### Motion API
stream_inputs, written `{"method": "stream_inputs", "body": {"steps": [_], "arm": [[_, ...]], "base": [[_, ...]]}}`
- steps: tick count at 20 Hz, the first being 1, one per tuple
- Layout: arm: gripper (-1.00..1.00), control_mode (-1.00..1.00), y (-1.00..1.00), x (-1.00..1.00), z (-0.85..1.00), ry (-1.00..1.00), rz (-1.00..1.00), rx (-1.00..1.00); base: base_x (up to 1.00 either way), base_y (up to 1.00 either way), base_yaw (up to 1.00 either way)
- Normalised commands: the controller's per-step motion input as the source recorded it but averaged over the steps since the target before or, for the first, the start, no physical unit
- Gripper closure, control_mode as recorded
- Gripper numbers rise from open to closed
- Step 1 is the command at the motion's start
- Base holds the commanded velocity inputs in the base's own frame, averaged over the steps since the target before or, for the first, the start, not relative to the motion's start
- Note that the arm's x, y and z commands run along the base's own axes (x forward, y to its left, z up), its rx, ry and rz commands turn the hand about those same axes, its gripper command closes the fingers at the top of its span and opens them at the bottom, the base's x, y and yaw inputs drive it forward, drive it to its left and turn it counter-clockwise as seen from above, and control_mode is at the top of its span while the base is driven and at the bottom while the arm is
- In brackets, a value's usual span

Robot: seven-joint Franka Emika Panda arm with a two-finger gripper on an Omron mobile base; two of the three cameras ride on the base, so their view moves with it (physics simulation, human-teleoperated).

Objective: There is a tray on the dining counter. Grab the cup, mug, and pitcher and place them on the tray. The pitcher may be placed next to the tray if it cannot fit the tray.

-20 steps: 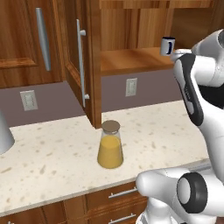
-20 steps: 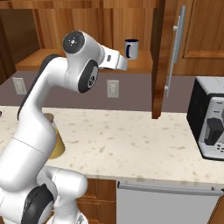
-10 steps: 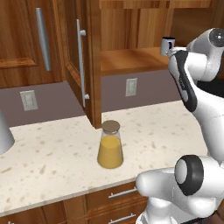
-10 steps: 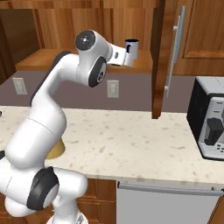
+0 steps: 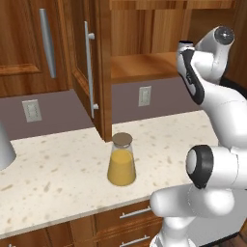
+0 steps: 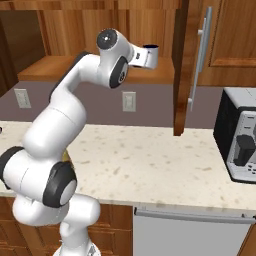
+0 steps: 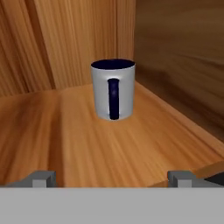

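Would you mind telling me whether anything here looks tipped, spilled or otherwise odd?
Nothing stands out. The dark-handled mug stands upright on the wooden cabinet shelf, and the corked glass pitcher of orange liquid stands upright on the speckled counter, no spill.

No readable text, label, brand, number or sign appears on anything here.

The mug (image 7: 113,89) stands upright on the open cabinet's shelf (image 7: 87,144), toward its back right corner, handle facing the end effector (image 7: 113,178) out before it at the shelf's front edge. Below, the pitcher (image 5: 121,160) stands on the counter (image 5: 58,178), before the open cabinet door (image 5: 89,67); a coffee machine sits at the counter's right end.
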Motion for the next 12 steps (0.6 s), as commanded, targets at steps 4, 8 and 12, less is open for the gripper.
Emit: {"method": "stream_inputs", "body": {"steps": [4,8,12], "arm": [[-1.0,-1.0,-0.11,0.3,0.08,0.01,0.0,0.0],[-1.0,-1.0,-0.13,0.22,0.07,0.0,0.0,0.0],[-1.0,-1.0,-0.1,0.22,0.0,0.01,0.0,0.0]], "base": [[0.0,0.0,0.0],[0.0,0.0,0.0],[0.0,0.0,0.0]]}}
